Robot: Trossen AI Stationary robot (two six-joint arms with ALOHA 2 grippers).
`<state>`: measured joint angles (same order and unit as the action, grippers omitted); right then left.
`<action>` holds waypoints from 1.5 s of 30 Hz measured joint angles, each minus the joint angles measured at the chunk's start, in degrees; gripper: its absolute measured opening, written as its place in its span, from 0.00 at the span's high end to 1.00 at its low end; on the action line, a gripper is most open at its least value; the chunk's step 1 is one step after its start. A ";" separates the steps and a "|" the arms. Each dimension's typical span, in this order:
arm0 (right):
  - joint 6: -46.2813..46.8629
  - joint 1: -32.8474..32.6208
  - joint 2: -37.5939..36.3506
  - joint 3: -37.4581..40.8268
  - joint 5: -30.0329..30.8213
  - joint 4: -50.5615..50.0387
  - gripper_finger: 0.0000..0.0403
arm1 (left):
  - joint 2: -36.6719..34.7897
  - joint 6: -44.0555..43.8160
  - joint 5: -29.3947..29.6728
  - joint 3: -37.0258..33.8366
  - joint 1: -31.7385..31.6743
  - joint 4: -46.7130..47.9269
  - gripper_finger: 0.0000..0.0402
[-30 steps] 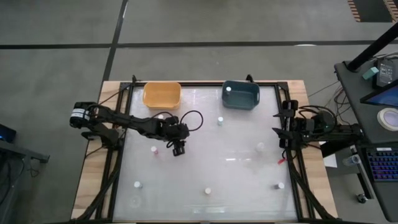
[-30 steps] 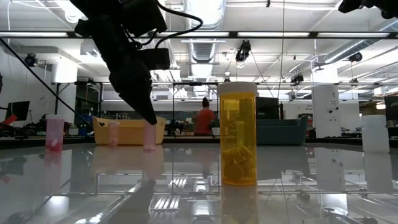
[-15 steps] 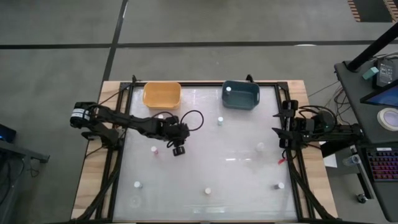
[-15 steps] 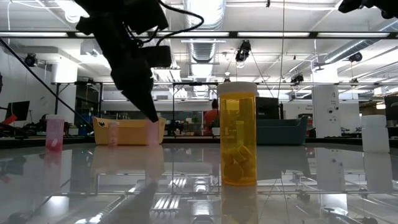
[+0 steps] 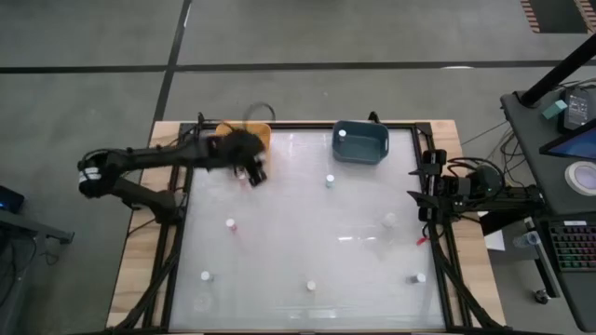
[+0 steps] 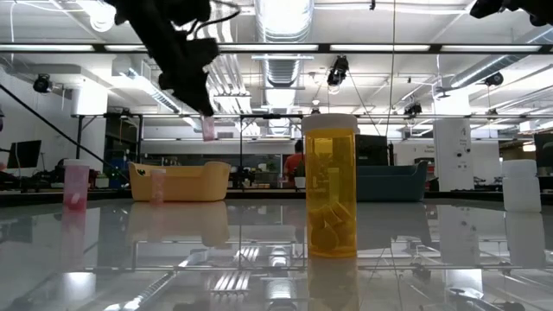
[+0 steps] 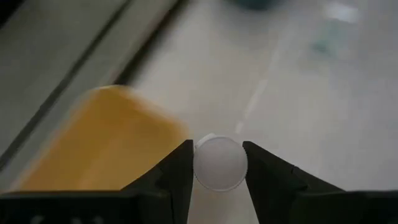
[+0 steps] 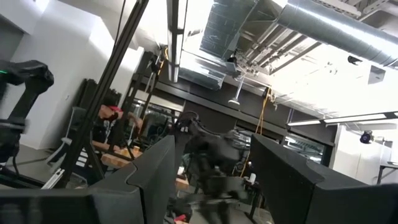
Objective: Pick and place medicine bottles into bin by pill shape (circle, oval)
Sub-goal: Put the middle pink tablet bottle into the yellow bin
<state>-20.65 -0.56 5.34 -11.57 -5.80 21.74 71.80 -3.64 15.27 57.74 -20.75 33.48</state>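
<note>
Left hand [image 7: 217,171] clamps white-capped bottle [image 7: 219,163], lifted off desk [image 5: 317,233] beside yellow bin [image 7: 106,143]. Right hand [image 8: 211,168] idle at desk's right edge, fingers apart.

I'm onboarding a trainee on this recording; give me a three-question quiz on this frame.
1. True or false: the left claw grips a white-capped pink bottle.
2. Which tub is that bottle nearest? A) yellow B) blue
3. Fill in: the right claw, parked at the table's right edge, is ____.

Key: 1 true; 2 A; 3 open.
</note>
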 joint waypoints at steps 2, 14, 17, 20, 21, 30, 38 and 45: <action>0.05 0.00 0.00 0.00 0.00 -0.02 0.50 | -0.63 -0.02 -0.01 0.00 -5.89 0.26 0.71; 0.39 0.04 0.00 0.00 0.02 -0.04 0.50 | 10.06 -3.48 -7.05 -0.22 -25.99 0.02 0.70; 0.68 0.04 0.00 0.00 0.02 -0.17 0.50 | 13.06 -3.67 -7.04 -0.22 -26.70 -1.60 0.70; 1.06 0.05 0.00 0.00 0.04 -0.42 0.50 | 15.34 -4.50 -7.04 -0.22 -26.71 -4.65 0.70; 1.10 0.06 0.00 0.00 0.04 -0.41 0.50 | 15.95 -4.66 -7.04 -0.22 -26.71 -5.54 0.70; 1.08 0.07 0.00 0.00 0.04 -0.43 0.50 | 18.66 -4.55 -2.78 -0.22 -26.80 -7.61 0.70; 1.08 0.07 0.00 0.00 0.07 -0.41 0.50 | 18.98 -5.05 -2.76 -0.35 -26.78 -8.87 0.70; 1.10 0.07 0.00 0.00 0.07 -0.41 0.50 | 18.98 -5.92 -2.78 -0.70 -26.78 -9.09 0.70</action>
<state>-19.55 -0.49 5.34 -11.57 -5.74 21.32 90.78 -9.56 12.49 57.04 -47.53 24.39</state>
